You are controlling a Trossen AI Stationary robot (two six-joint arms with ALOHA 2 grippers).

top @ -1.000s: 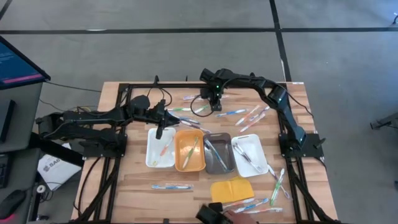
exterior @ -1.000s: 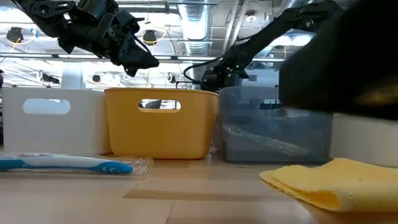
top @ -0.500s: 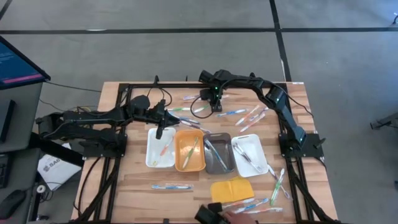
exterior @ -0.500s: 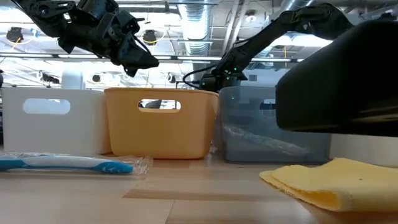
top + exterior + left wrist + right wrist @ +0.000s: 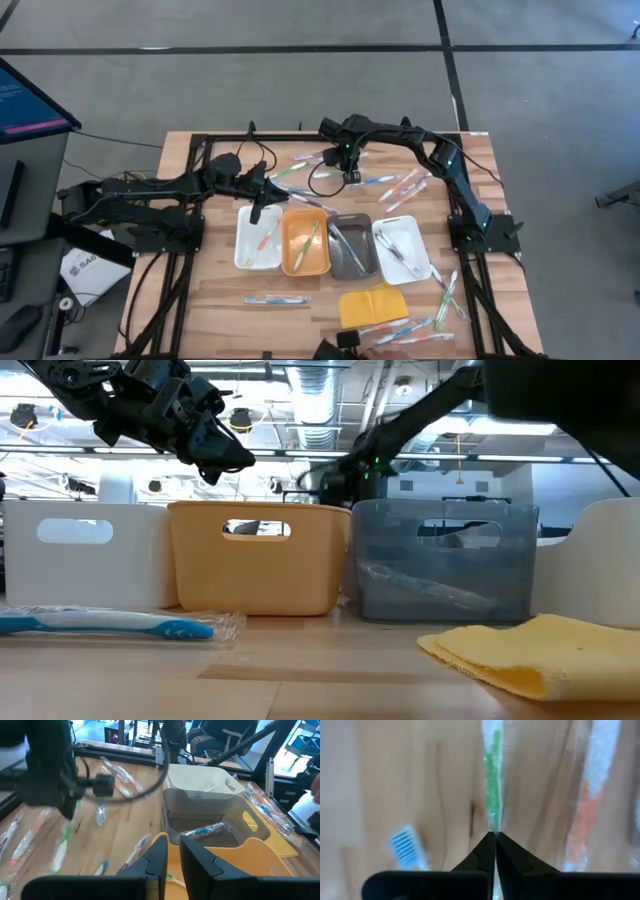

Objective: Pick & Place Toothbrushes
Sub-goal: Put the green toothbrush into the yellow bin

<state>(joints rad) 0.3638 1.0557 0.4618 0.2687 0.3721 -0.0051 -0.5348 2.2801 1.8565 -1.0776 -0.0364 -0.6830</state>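
Writing: none readable.
Trays (image 5: 305, 243): 4 — 2 white, 1 orange, 1 grey.
Right gripper (image 5: 494, 836): pinched on green toothbrush (image 5: 493, 775).
Left gripper (image 5: 171, 851): narrow, empty.

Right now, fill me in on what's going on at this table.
The right gripper is down at the table's far side, shut on a green-handled wrapped toothbrush among the loose ones there. The left gripper hovers over the white tray, beside the orange tray, nearly closed, with nothing visible in it.
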